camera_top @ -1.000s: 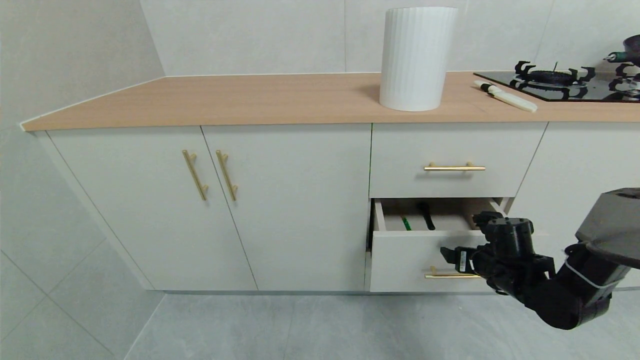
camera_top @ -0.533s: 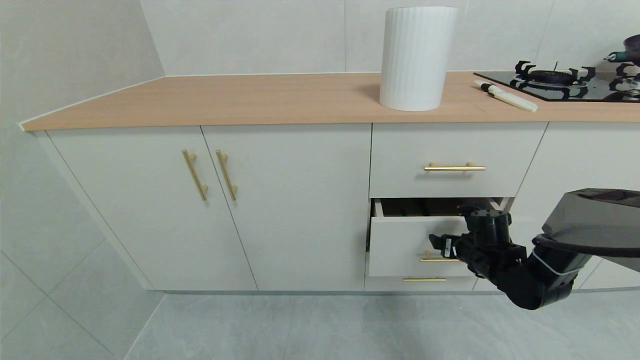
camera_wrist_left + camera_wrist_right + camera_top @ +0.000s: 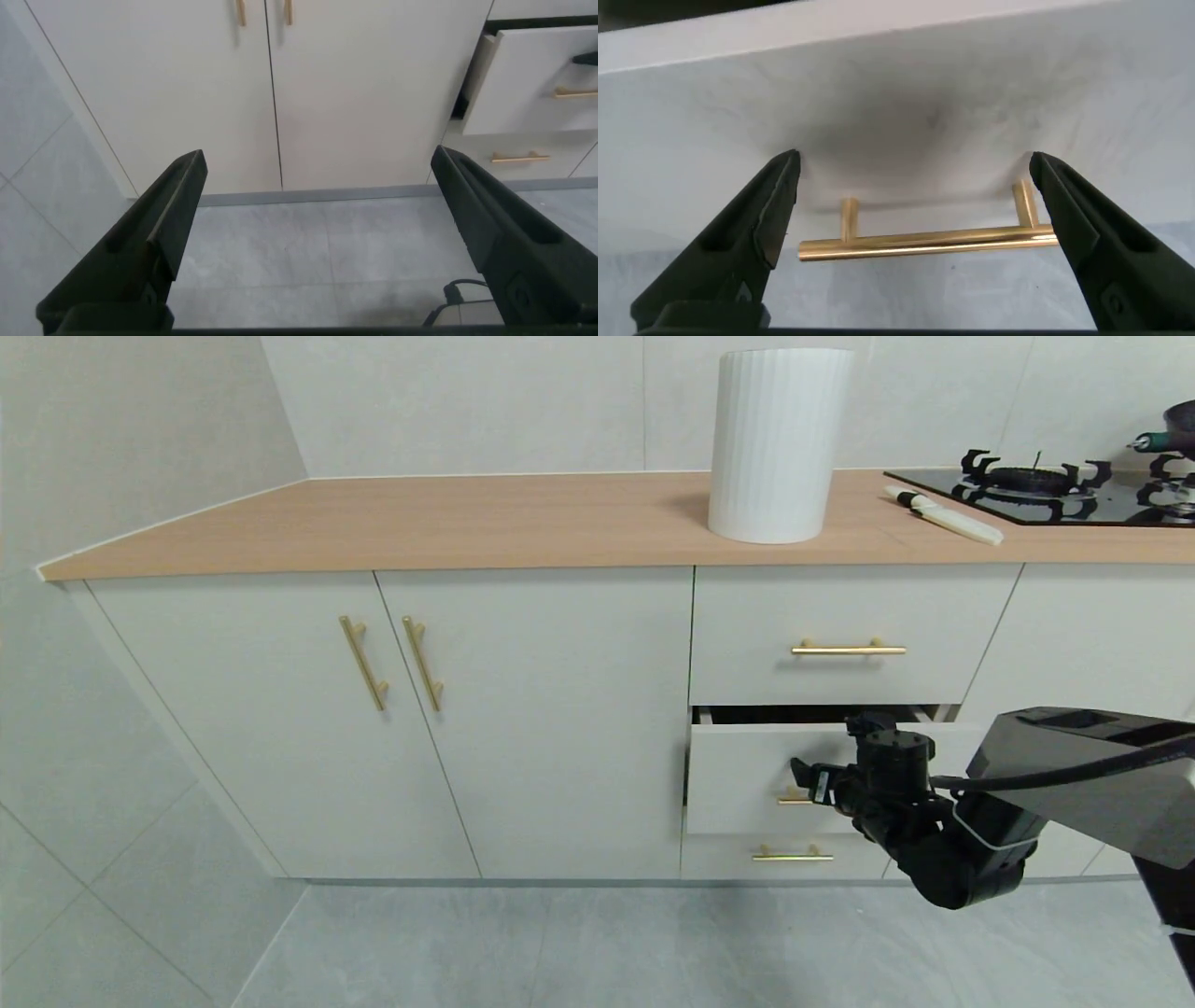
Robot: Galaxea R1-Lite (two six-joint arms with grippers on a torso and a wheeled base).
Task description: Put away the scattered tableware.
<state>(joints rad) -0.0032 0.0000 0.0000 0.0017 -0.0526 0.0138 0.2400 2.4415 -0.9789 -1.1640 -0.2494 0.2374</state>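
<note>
The middle drawer (image 3: 742,775) of the white cabinet stands out only a thin gap, and its inside is dark. My right gripper (image 3: 810,786) is open right against the drawer's front at its gold handle (image 3: 792,797). In the right wrist view the handle (image 3: 929,243) runs across between the two spread fingers (image 3: 757,233), close to the drawer front (image 3: 924,112). A white-handled knife (image 3: 943,515) lies on the wooden counter (image 3: 420,523) by the stove. My left gripper (image 3: 318,159) hangs open and empty over the floor in front of the cupboard doors.
A tall white ribbed canister (image 3: 778,443) stands on the counter. The black gas stove (image 3: 1046,485) is at the far right. The top drawer (image 3: 845,649) and bottom drawer (image 3: 792,855) are shut, as are the two cupboard doors (image 3: 392,663). Grey floor tiles (image 3: 467,943) lie below.
The middle drawer slid in from well open to nearly shut, hiding the utensils inside. My right gripper moved toward the cabinet with the drawer front.
</note>
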